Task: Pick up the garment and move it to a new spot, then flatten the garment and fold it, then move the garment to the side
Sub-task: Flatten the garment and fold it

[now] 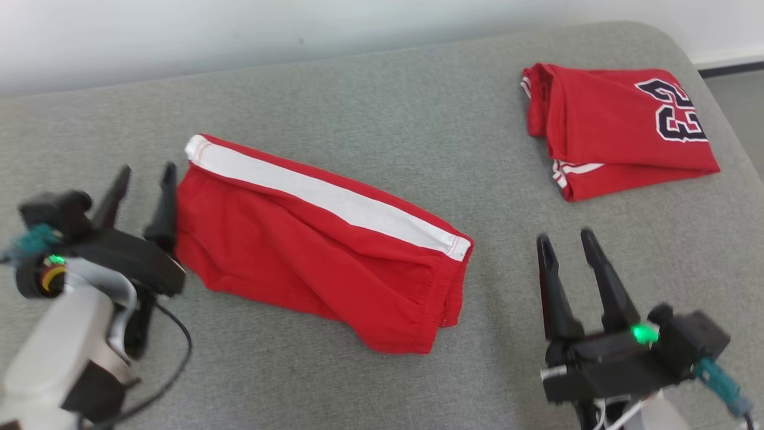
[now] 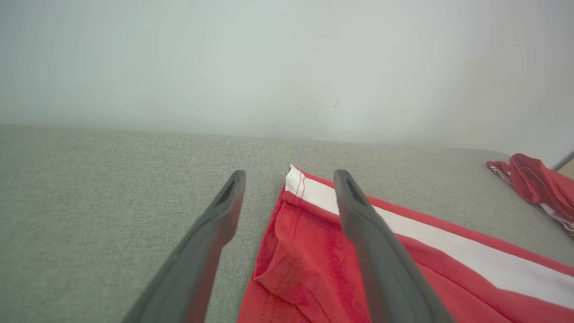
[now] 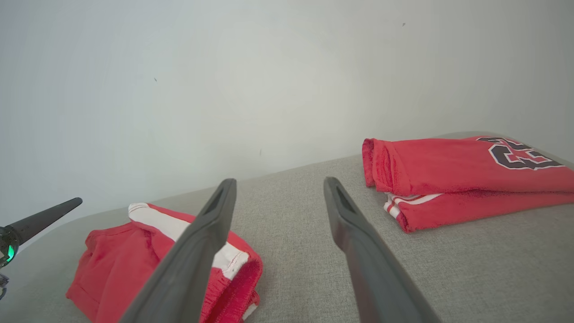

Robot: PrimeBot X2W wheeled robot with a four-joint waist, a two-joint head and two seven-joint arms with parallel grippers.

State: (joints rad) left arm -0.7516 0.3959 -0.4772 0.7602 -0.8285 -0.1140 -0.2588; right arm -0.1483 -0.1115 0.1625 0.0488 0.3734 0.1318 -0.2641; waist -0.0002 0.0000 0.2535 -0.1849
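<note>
Gaping at full spread and gripping nothing at the left gripper [image 1: 147, 173], poised at the hem end of the red shorts [image 1: 310, 251], with the inner finger over the cloth's edge and the outer one over bare grey tabletop [image 1: 382, 95]; whether touching the cloth, cannot tell. Likewise spread wide and empty at the right gripper [image 1: 566, 237], poised over bare tabletop near the elastic waistband [image 1: 449, 292], apart from it. As for the shorts: lying near the middle of the tabletop, doubled lengthwise leg on leg, with the white side stripe [image 1: 322, 194] along the far edge; fairly flat, though rumpled toward the near side. Well apart at the far right, resting by the table's edge: a folded red jersey [image 1: 615, 137] bearing the number 23. Judging from this layout: relocating, flattening and at least one fold probably done. Possibly wanting one more fold across, hem to waistband, given grippers stationed at both ends; hard to say. Plainly left to do: taking hold of the bundle and shifting it to the side, perhaps toward the jersey.
</note>
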